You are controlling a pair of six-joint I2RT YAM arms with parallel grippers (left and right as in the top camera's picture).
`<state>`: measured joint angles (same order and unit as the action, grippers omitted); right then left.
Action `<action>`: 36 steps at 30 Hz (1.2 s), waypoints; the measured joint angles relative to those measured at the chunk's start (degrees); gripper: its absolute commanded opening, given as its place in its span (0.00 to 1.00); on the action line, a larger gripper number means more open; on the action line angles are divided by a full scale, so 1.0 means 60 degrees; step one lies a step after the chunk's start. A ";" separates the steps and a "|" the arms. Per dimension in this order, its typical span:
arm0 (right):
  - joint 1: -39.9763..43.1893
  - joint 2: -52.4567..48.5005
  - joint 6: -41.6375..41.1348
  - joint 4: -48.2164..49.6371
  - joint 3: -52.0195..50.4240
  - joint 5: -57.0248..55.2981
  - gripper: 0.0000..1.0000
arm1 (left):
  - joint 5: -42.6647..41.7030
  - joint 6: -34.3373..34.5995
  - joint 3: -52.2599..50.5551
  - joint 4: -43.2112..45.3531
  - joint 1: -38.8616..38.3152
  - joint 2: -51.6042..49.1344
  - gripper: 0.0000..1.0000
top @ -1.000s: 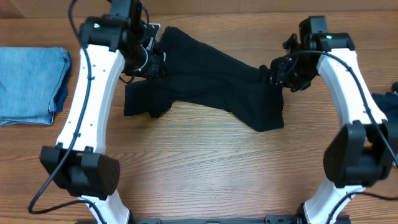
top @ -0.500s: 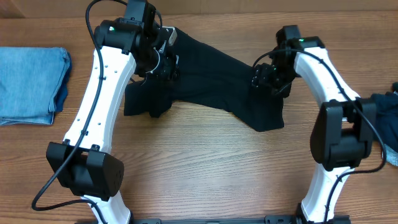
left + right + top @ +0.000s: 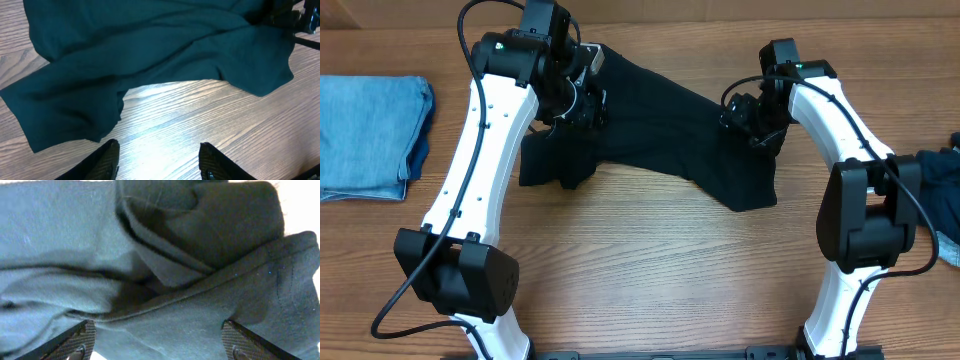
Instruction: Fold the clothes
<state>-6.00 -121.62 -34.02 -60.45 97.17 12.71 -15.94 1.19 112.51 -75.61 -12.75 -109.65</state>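
1. Overhead view: a black T-shirt (image 3: 660, 130) lies crumpled on the far middle of the wooden table (image 3: 650, 270). It runs from the far left down to a corner nearer on the right.
2. The left claw (image 3: 582, 100) hangs over the far left part of the T-shirt, above a bunched flap of cloth.
3. In the left wrist view the left claw (image 3: 157, 162) has its fingers (image 3: 107, 157) apart with nothing between them, only bare wood. The T-shirt (image 3: 150, 50) lies just beyond the fingertips, and its nearest flap is on the left, close to the left finger.
4. In the overhead view the right claw (image 3: 745, 115) sits over the right part of the T-shirt, where the cloth gathers into folds.
5. In the right wrist view the right claw (image 3: 160, 345) has its fingers (image 3: 75, 342) wide apart. The T-shirt (image 3: 150, 255) fills the view between and beyond them in thick folds. Nothing is pinched, and it cannot be told whether the tips touch the cloth.
6. A folded light blue denim garment (image 3: 370, 135) lies at the left edge, well apart from the T-shirt.
7. A dark garment (image 3: 945, 160) shows at the right edge, partly hidden behind the right arm.
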 measured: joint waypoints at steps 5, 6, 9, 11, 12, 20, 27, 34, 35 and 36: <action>0.0000 0.0000 -0.0747 0.0040 -0.0004 -0.0233 0.67 | 0.0004 0.0018 0.0000 -0.0120 0.0000 0.0000 0.51; 0.0000 0.0000 -0.0867 0.0051 -0.0015 -0.0335 0.64 | 0.0000 0.0022 0.0000 -0.0120 0.0000 0.0000 0.51; 0.0000 0.0000 -0.1173 0.0189 -0.0204 -0.0608 0.58 | -0.0033 0.0025 0.0000 -0.0135 0.0000 0.0000 0.50; 0.0000 0.0000 -0.1308 0.0288 -0.0452 -0.0750 0.56 | -0.0058 0.0025 0.0000 -0.0142 0.0000 0.0000 0.50; 0.0000 0.0000 -0.1344 0.0328 -0.0590 -0.0820 0.53 | -0.0069 0.0025 0.0000 -0.0142 0.0000 0.0000 0.50; -0.0007 0.0000 -0.1366 0.0270 -0.1107 -0.1290 0.12 | -0.0102 0.0025 0.0000 -0.0175 0.0000 0.0000 0.50; -0.0007 0.0117 -0.0725 -0.0076 -0.1118 -0.1588 0.07 | -0.0102 0.0025 0.0000 -0.0171 0.0000 0.0000 0.50; -0.0004 0.1552 0.0554 -0.0171 -0.1198 -0.1657 0.06 | -0.0102 0.0025 0.0000 -0.0135 0.0000 0.0000 0.51; -0.0007 0.1843 0.0758 -0.0157 -0.1198 -0.1647 0.06 | -0.0102 0.0025 0.0000 -0.0135 0.0000 0.0000 0.51; -0.0004 0.2120 0.0958 -0.0160 -0.1198 -0.1621 0.06 | -0.0102 0.0025 0.0000 -0.0131 0.0000 0.0000 0.51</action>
<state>-6.02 -108.90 -28.27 -61.41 89.97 2.98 -16.56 1.34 112.51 -76.40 -12.75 -109.65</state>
